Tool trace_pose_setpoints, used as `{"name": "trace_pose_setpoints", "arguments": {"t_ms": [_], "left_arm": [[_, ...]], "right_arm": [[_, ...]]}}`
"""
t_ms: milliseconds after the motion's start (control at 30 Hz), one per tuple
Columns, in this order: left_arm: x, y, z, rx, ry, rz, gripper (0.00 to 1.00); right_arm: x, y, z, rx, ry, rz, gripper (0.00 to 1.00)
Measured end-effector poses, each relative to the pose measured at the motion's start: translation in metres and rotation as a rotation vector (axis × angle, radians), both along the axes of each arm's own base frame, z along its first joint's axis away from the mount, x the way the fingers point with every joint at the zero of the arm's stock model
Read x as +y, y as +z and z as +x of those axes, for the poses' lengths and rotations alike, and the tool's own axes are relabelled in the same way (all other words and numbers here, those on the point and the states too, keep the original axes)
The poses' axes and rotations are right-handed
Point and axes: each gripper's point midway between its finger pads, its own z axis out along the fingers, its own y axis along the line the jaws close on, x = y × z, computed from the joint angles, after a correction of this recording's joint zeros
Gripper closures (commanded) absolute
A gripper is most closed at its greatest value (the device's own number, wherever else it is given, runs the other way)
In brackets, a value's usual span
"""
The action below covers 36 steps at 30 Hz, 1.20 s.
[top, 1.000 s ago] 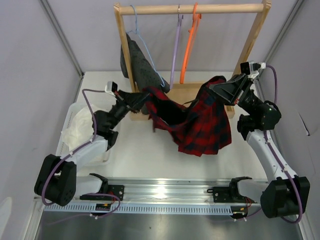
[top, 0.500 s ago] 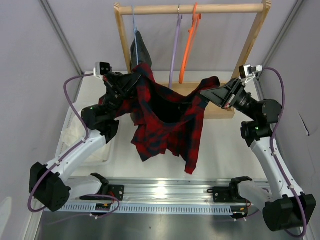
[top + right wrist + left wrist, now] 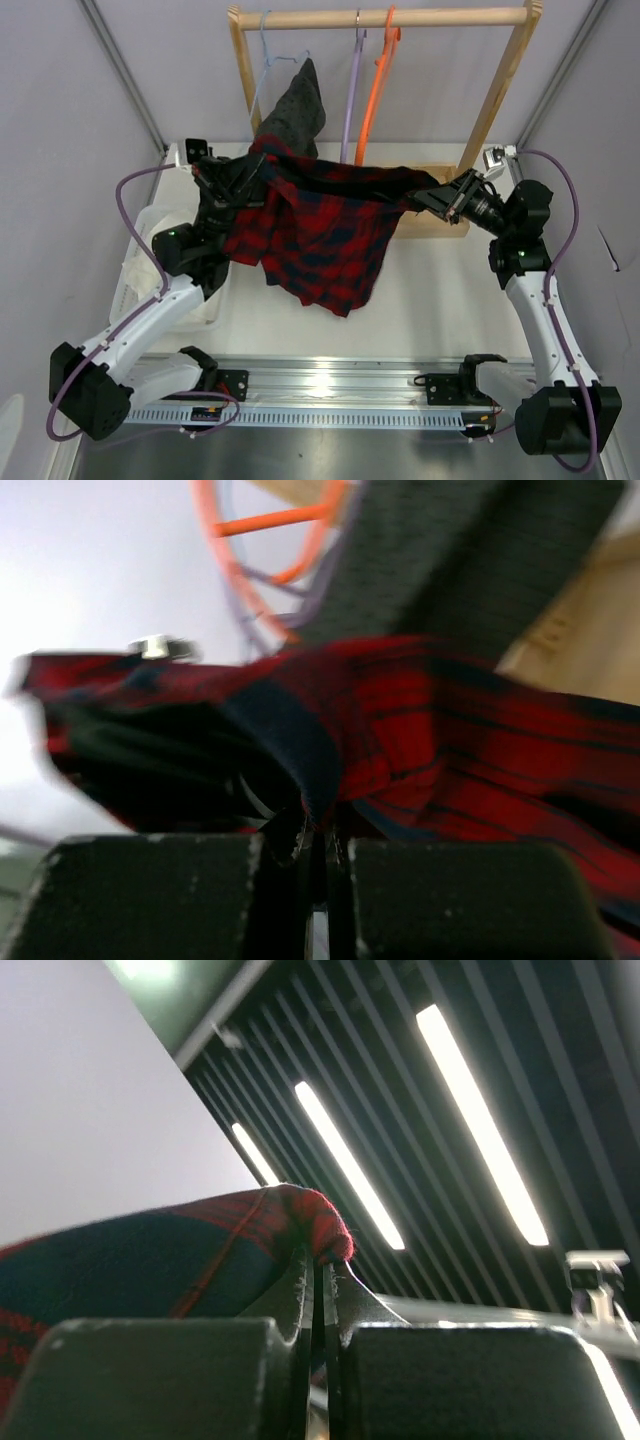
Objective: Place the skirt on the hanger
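Since the earlier frames, both arms have drawn apart and the plaid skirt (image 3: 320,225) has gone from a sagging bundle to a stretched span, with its upper edge pulled into a near-straight line.

1. Skirt position. The garment hangs in the air above the tabletop (image 3: 440,300), in front of the wooden rack (image 3: 390,17). Its upper edge runs below the lower end of the lilac hanger (image 3: 350,110). The free hem droops toward the near side.
2. Left claw (image 3: 258,175). Its fingers are pressed together on the left corner of the upper edge. The left wrist view shows a red fold pinched at the tips (image 3: 318,1260).
3. Right claw (image 3: 428,195). It is likewise pressed together on the opposite corner. The right wrist view shows cloth bunched between the tips (image 3: 318,835).
4. Purpose of the hold. Tension between the two corners probably keeps the edge flat and open for presentation to the hanger.
5. Surroundings. The orange hanger (image 3: 380,90) hangs just right of the lilac one. The dark grey garment (image 3: 300,105) on the light blue hanger (image 3: 262,50) swings tilted beside the left corner and appears to touch the skirt.

The skirt is not yet on the hanger.
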Motion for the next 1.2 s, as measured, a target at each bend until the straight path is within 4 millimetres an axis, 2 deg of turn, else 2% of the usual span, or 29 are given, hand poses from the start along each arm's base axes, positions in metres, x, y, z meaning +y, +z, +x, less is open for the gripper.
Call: {"name": "trace_pose_setpoints", "arguments": {"t_ms": [100, 167, 267, 367, 467, 533, 667, 867, 1200], "left_arm": [[-0.016, 0.004, -0.025, -0.038, -0.092, 0.02, 1.0], [-0.026, -0.002, -0.037, -0.046, -0.146, 0.044, 1.0], [-0.041, -0.029, -0.048, -0.006, -0.216, 0.087, 1.0], [-0.061, -0.053, -0.054, 0.033, -0.289, 0.142, 1.0], [-0.085, -0.071, -0.075, 0.047, -0.396, 0.202, 1.0], [-0.094, -0.087, -0.083, 0.06, -0.437, 0.24, 1.0], [-0.099, -0.118, -0.085, 0.107, -0.456, 0.295, 1.0], [-0.102, -0.151, -0.089, 0.165, -0.48, 0.378, 1.0], [-0.112, -0.18, -0.099, 0.213, -0.54, 0.497, 1.0]], "right_arm": [[-0.005, -0.016, 0.014, 0.056, -0.051, -0.088, 1.0], [-0.009, -0.024, 0.02, 0.068, -0.08, -0.146, 1.0], [-0.019, -0.043, 0.029, 0.094, -0.141, -0.237, 1.0], [-0.03, -0.073, 0.038, 0.161, -0.203, -0.326, 1.0], [-0.037, -0.099, 0.04, 0.224, -0.234, -0.388, 1.0], [-0.041, -0.11, 0.04, 0.252, -0.253, -0.42, 1.0], [-0.059, -0.128, 0.045, 0.312, -0.32, -0.474, 1.0], [-0.078, -0.15, 0.045, 0.415, -0.357, -0.501, 1.0], [-0.086, -0.184, 0.045, 0.546, -0.352, -0.539, 1.0]]}}
